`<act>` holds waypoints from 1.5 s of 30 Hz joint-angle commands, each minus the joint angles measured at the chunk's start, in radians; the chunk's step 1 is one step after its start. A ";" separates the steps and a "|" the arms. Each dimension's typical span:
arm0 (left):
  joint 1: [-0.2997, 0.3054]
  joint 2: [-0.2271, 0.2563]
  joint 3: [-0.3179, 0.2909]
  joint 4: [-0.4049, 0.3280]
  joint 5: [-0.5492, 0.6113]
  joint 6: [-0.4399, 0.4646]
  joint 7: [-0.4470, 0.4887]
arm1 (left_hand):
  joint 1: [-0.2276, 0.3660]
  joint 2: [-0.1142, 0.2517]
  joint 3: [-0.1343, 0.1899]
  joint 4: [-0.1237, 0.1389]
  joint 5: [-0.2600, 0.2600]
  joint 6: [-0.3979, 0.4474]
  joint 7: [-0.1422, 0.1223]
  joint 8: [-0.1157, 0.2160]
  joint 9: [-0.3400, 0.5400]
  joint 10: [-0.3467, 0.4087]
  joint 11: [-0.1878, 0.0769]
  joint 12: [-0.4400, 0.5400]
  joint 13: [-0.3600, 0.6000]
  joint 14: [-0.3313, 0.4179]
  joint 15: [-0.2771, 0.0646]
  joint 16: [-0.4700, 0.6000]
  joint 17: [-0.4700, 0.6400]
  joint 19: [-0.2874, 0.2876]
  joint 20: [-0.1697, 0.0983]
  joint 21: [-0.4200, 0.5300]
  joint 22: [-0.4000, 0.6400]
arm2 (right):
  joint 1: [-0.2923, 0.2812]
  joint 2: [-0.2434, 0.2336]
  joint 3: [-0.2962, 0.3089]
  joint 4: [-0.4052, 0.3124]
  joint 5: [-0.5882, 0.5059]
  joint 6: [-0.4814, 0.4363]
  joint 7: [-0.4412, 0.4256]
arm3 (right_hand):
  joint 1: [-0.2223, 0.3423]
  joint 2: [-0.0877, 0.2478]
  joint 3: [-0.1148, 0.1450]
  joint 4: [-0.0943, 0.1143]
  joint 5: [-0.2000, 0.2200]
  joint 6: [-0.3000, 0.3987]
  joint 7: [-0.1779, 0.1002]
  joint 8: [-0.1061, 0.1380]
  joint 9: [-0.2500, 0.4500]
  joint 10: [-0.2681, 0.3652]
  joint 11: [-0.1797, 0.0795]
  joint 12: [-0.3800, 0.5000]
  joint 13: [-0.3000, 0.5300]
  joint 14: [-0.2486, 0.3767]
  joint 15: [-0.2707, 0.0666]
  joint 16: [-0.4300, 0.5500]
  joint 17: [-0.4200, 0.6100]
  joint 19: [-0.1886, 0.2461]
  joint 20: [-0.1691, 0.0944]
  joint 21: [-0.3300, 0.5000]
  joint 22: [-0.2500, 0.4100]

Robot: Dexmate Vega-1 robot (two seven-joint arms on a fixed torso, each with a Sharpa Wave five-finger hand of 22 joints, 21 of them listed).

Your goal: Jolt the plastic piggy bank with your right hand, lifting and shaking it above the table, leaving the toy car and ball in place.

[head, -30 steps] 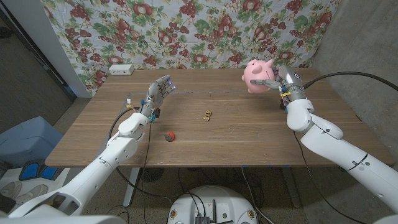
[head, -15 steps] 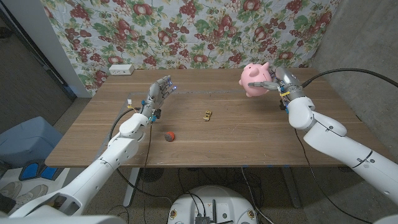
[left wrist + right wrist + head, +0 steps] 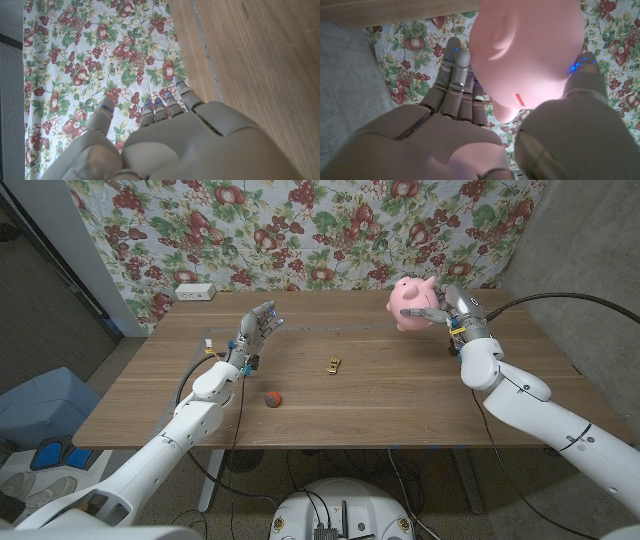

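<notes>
**Piggy bank aloft at the table's far right**

The right hand point(image 3: 447, 313) clamps the pink piggy bank point(image 3: 411, 302) above the wooden table point(image 3: 400, 390); its underside is hidden. Toy car point(image 3: 333, 364) and ball point(image 3: 271, 397) lie mid-table. The left hand point(image 3: 256, 328) hangs empty, fingers apart.

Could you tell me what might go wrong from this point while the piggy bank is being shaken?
1. The right hand holds the rounded, smooth-looking piggy bank above the table, fingers on one side and thumb on the other; a hard jolt might let it slip and drop.
2. It is held near the table's far edge, so a fall could carry it off the back.
3. If it bounced inward, it could disturb the toy car or ball.
</notes>
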 commanded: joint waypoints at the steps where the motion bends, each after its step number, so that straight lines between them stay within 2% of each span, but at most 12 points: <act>1: 0.009 -0.002 -0.003 0.000 -0.002 -0.007 0.001 | -0.002 0.017 0.005 -0.002 0.004 0.008 0.006 0.004 0.005 0.002 0.003 0.002 0.005 0.005 -0.024 0.001 0.002 0.004 0.001 -0.004 0.004 | -0.032 0.080 0.017 0.035 -0.076 0.036 -0.180 | 0.347 0.360 0.204 0.025 0.110 0.345 -0.103 -0.002 0.157 0.315 -0.215 0.028 0.254 0.084 -0.203 -0.001 -0.001 -0.004 -0.017 0.006 0.001; 13: 0.013 0.002 -0.005 -0.002 -0.004 -0.009 -0.004 | -0.002 0.017 0.006 -0.003 0.004 0.008 0.006 0.004 0.005 0.001 0.002 0.002 0.005 0.005 -0.024 0.001 0.002 0.004 0.002 -0.004 0.004 | -0.061 0.188 0.050 0.085 -0.137 0.087 -0.376 | 0.344 0.358 0.207 0.025 0.110 0.348 -0.107 -0.004 0.157 0.317 -0.222 0.027 0.255 0.084 -0.203 -0.004 -0.002 -0.007 -0.021 0.012 0.000; 28: 0.025 0.012 -0.012 -0.014 -0.009 -0.007 -0.003 | -0.001 0.017 0.006 -0.004 0.004 0.007 0.005 0.004 0.005 0.002 0.004 0.002 0.005 0.005 -0.023 0.000 0.001 0.004 0.001 -0.004 0.004 | -0.064 0.203 0.054 0.082 -0.160 0.099 -0.364 | 0.339 0.358 0.209 0.025 0.109 0.350 -0.110 -0.008 0.158 0.319 -0.220 0.024 0.254 0.087 -0.203 -0.007 -0.002 -0.008 -0.022 0.019 -0.001; 32: 0.027 0.013 -0.013 -0.015 -0.011 -0.007 -0.004 | -0.001 0.017 0.007 -0.004 0.004 0.008 0.006 0.004 0.005 0.001 0.004 0.002 0.005 0.005 -0.023 0.000 0.001 0.004 0.002 -0.004 0.004 | -0.067 0.183 0.059 0.064 -0.142 0.094 -0.309 | 0.338 0.357 0.210 0.025 0.109 0.350 -0.109 -0.008 0.158 0.318 -0.220 0.024 0.257 0.088 -0.203 -0.008 -0.002 -0.009 -0.022 0.020 -0.001; 38: 0.027 0.020 -0.017 -0.017 -0.015 0.002 -0.003 | -0.001 0.017 0.007 -0.004 0.003 0.007 0.005 0.004 0.005 0.001 0.004 0.002 0.005 0.004 -0.023 0.000 0.002 0.004 0.003 -0.004 0.004 | -0.053 0.124 0.062 0.030 -0.093 0.074 -0.163 | 0.336 0.356 0.211 0.025 0.109 0.348 -0.109 -0.010 0.159 0.315 -0.220 0.024 0.261 0.085 -0.203 -0.010 -0.002 -0.013 -0.023 0.022 -0.001; 45: 0.027 0.036 -0.024 -0.029 -0.012 0.012 -0.002 | -0.001 0.016 0.007 -0.005 0.003 0.007 0.004 0.004 0.005 0.002 0.004 0.002 0.005 0.004 -0.022 0.000 0.001 0.004 0.002 -0.004 0.004 | -0.009 0.048 0.037 -0.005 -0.040 0.034 0.024 | 0.335 0.357 0.214 0.025 0.109 0.348 -0.107 -0.012 0.159 0.314 -0.216 0.021 0.260 0.083 -0.203 -0.013 -0.002 -0.017 -0.019 0.024 -0.002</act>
